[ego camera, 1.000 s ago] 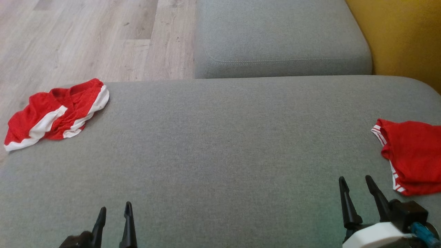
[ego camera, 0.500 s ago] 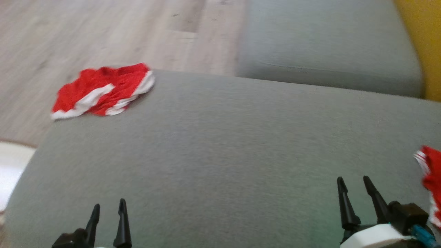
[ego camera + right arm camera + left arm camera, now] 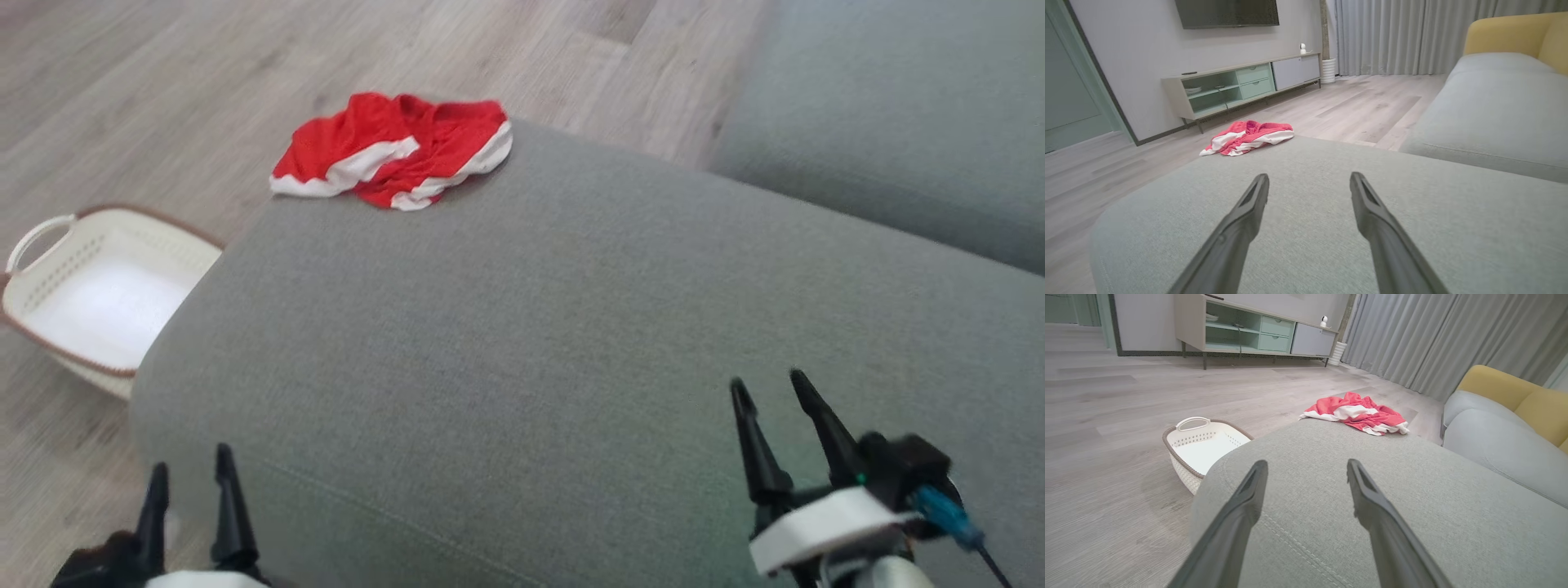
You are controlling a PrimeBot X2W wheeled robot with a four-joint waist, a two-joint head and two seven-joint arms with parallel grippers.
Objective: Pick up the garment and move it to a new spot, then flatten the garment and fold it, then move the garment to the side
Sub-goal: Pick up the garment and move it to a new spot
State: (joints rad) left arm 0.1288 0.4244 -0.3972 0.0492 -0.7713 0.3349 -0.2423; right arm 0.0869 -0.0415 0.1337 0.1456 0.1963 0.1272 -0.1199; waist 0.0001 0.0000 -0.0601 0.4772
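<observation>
left pincer (image 3: 188, 464) released, empty, above near-left corner of the grey cushion (image 3: 522, 327). right pincer (image 3: 767, 382) also released, empty, above the cushion's near-right part. white basket (image 3: 49, 265) on the floor, just left of the cushion. red-and-white garment (image 3: 392, 151) crumpled at the cushion's far-left edge, well apart from both pincers.

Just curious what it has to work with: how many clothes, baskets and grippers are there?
Clothes: 2, both red and white garments
Baskets: 1, a white basket on the floor
Grippers: 2, the left gripper and right gripper, both open
Total: 5
</observation>
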